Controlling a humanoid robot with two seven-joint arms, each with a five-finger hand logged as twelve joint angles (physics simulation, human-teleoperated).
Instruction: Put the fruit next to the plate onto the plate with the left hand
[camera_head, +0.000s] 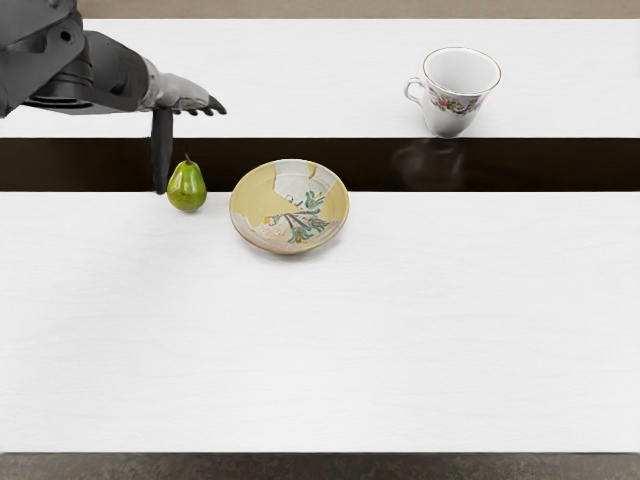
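Head view showed my left hand (185, 100), released and holding nothing, above the pear (186, 187), probably to reach it from over. The pear stood upright on the desk (320, 340), just beside the plate (289, 205).

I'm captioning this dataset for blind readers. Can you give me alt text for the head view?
The robot's left hand hovers open close to a green pear, which stands upright just left of a yellow painted plate on a white table. A floral teacup sits at the back right.
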